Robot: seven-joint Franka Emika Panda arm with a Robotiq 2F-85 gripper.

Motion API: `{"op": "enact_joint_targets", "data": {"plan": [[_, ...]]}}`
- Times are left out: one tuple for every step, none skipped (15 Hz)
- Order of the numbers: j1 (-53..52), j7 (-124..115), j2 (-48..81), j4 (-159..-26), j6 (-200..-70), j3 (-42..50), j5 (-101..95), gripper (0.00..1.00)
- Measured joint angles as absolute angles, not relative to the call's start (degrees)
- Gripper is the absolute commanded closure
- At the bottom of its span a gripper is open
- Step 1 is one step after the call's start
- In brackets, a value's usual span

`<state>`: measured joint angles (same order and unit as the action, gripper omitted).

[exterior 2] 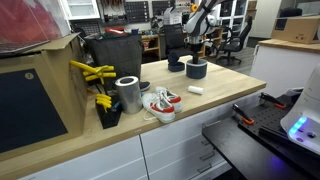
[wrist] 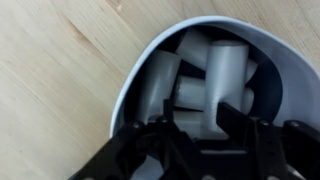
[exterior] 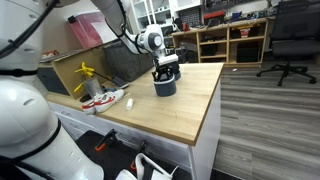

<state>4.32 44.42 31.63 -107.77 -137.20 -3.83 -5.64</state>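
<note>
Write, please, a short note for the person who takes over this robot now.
Jaws: at the mouth of the cup; part open.
Things: the cup stands on the wooden table, several white sticks inside. One small white piece lies on the table beside the cup.
Done: sticks are in the cup.
Left: probably the loose piece; check first whether the jaws hold anything.
</note>
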Motion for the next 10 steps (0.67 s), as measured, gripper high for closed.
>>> {"op": "enact_joint_targets", "data": {"plan": [[4.43, 44.24, 31.89, -107.64, -137.2, -3.76, -5.64, 0.37], [4.52, 44.17, 31.95, -107.62, -137.2, -3.77, -5.6, 0.4], [4.53, 44.05, 31.93, -107.62, -137.19, -3.78, -5.6, 0.44], [4.53, 43.8, 31.88, -107.61, -137.18, -3.8, -5.6, 0.43], [4.53, 43.58, 31.88, -107.61, -137.17, -3.8, -5.6, 0.43], [4.54, 43.52, 31.87, -107.6, -137.17, -3.8, -5.6, 0.44], [4.59, 43.5, 31.88, -107.58, -137.16, -3.81, -5.56, 0.41], [4.66, 43.5, 31.88, -107.57, -137.12, -3.86, -5.51, 0.39], [4.76, 43.5, 31.88, -107.54, -136.95, -3.94, -5.42, 0.39], [4.82, 43.5, 31.88, -107.48, -136.77, -3.98, -5.35, 0.36]]}}
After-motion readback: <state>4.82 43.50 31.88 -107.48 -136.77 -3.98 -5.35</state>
